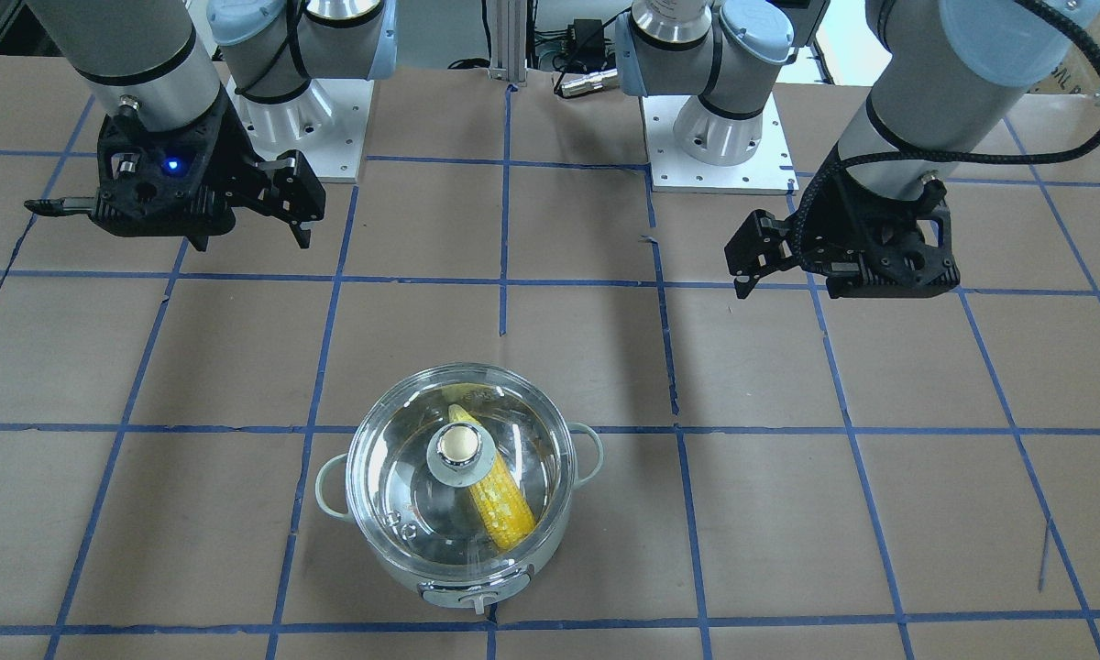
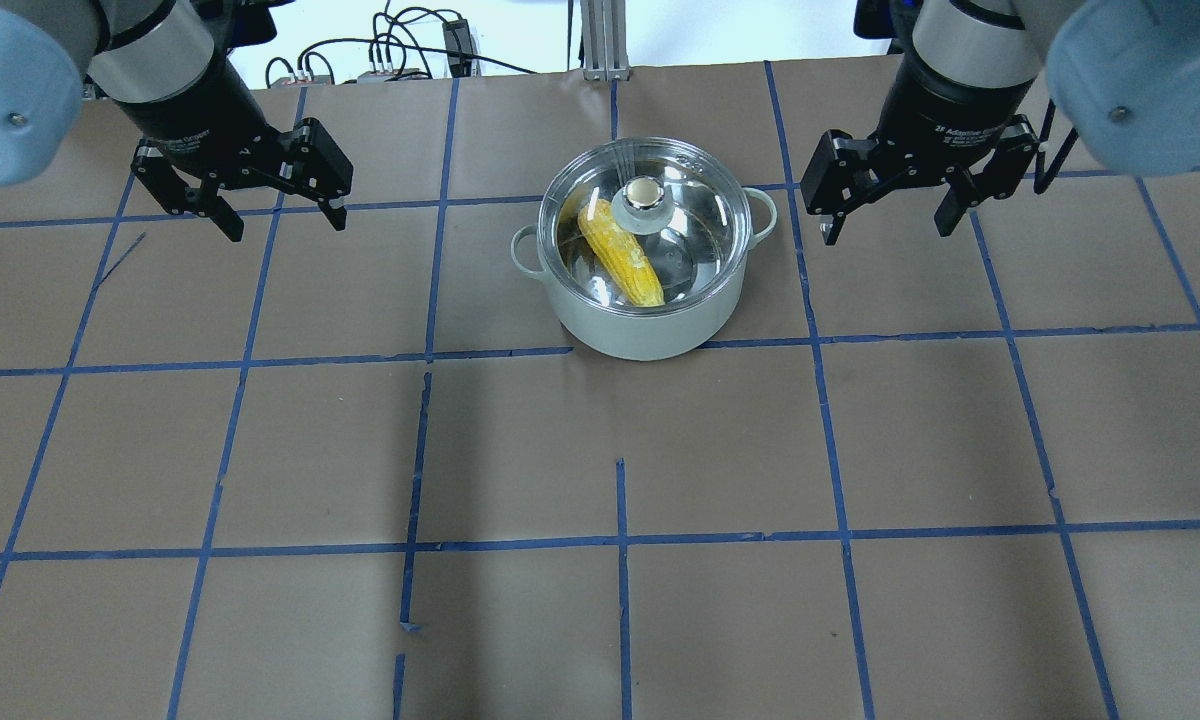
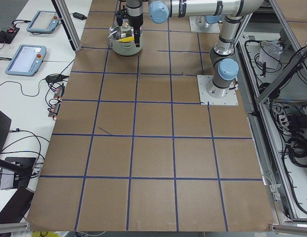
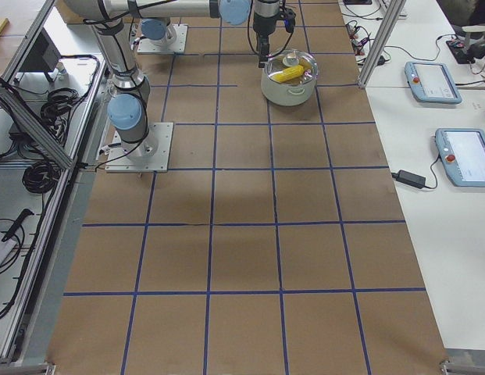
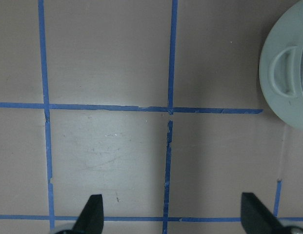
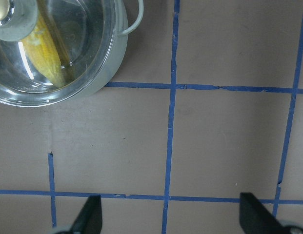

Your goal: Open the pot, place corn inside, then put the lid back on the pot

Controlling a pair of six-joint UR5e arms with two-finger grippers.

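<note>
The pale grey pot [image 2: 640,335] stands on the table between my two arms. The clear glass lid [image 2: 700,215] sits closed on it, tan knob up. The yellow corn [image 2: 620,255] lies inside, seen through the glass. My left gripper [image 2: 287,228] is open and empty, raised well to the pot's left. My right gripper [image 2: 886,234] is open and empty, just beyond the pot's right handle. The front view shows the pot [image 1: 440,591], lid [image 1: 403,467] and corn [image 1: 500,504]. The left wrist view shows only the pot's side [image 5: 283,78]. The right wrist view shows the corn [image 6: 44,53] under the lid [image 6: 83,29].
The table is covered in brown paper [image 2: 620,450] with a blue tape grid. The two arm bases [image 1: 715,137] stand at the robot's edge. Tablet-like handheld screens [image 4: 433,82] and cables lie on the white side benches.
</note>
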